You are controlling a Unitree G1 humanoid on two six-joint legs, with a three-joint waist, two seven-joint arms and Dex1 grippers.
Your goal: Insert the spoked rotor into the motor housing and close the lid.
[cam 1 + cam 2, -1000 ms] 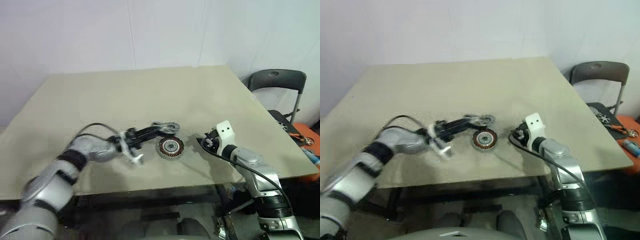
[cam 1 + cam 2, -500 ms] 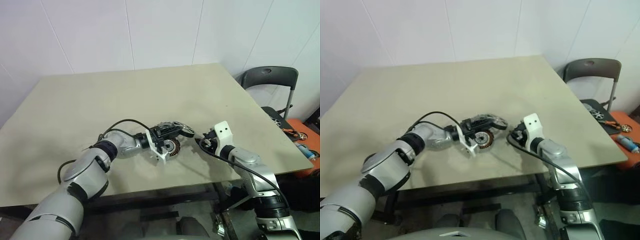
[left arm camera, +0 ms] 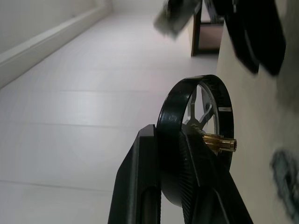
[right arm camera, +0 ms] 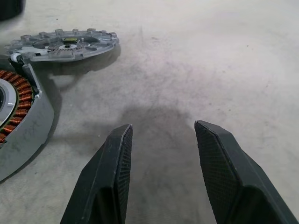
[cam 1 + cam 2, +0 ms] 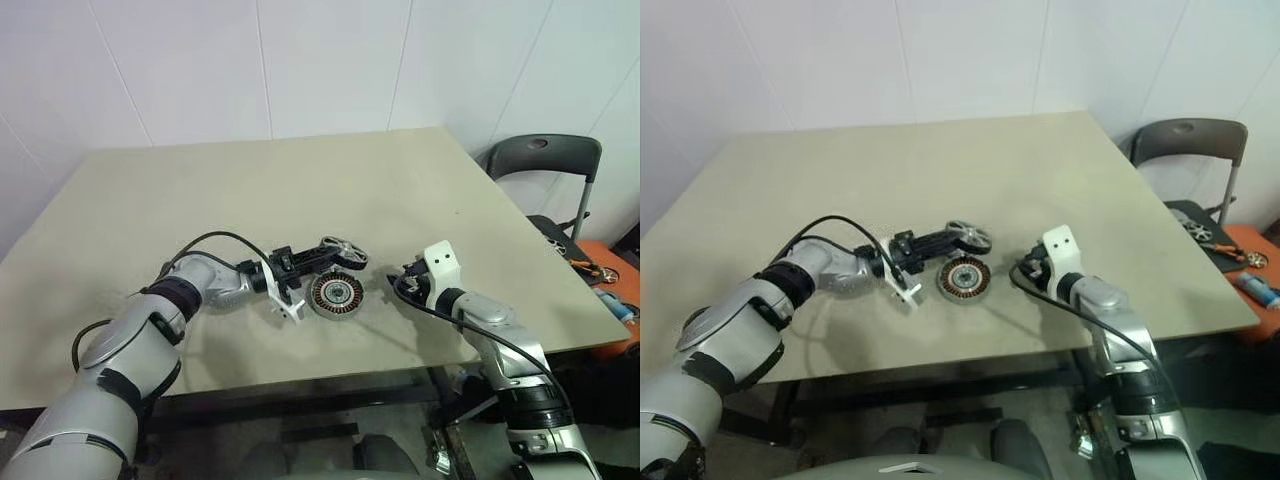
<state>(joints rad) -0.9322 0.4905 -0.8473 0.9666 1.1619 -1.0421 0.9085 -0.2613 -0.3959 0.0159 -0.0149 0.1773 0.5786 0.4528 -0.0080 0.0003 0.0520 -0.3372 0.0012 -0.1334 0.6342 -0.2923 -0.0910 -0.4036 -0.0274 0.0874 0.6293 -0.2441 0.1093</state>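
The black spoked rotor (image 5: 343, 252) with its brass shaft (image 3: 219, 143) is held off the table, with my left gripper (image 5: 322, 256) shut on its rim. It hangs just behind the motor housing (image 5: 335, 293), a squat silver cylinder with copper windings that stands on the table. In the right wrist view the flat grey lid (image 4: 63, 44) lies on the table just beyond the housing (image 4: 32, 130). My right gripper (image 5: 401, 283) rests low over the table to the housing's right, open and holding nothing, and its own view shows the gripper (image 4: 161, 135) over bare tabletop.
The beige table (image 5: 250, 190) spreads wide behind and to the left. A grey folding chair (image 5: 545, 160) stands past the table's right edge. Orange items (image 5: 612, 278) lie beside it. The front table edge runs close below both hands.
The camera view shifted. Half a second ago the left gripper held the rotor over the housing; it has since drawn back to the left, baring the housing. The right arm has kept still.
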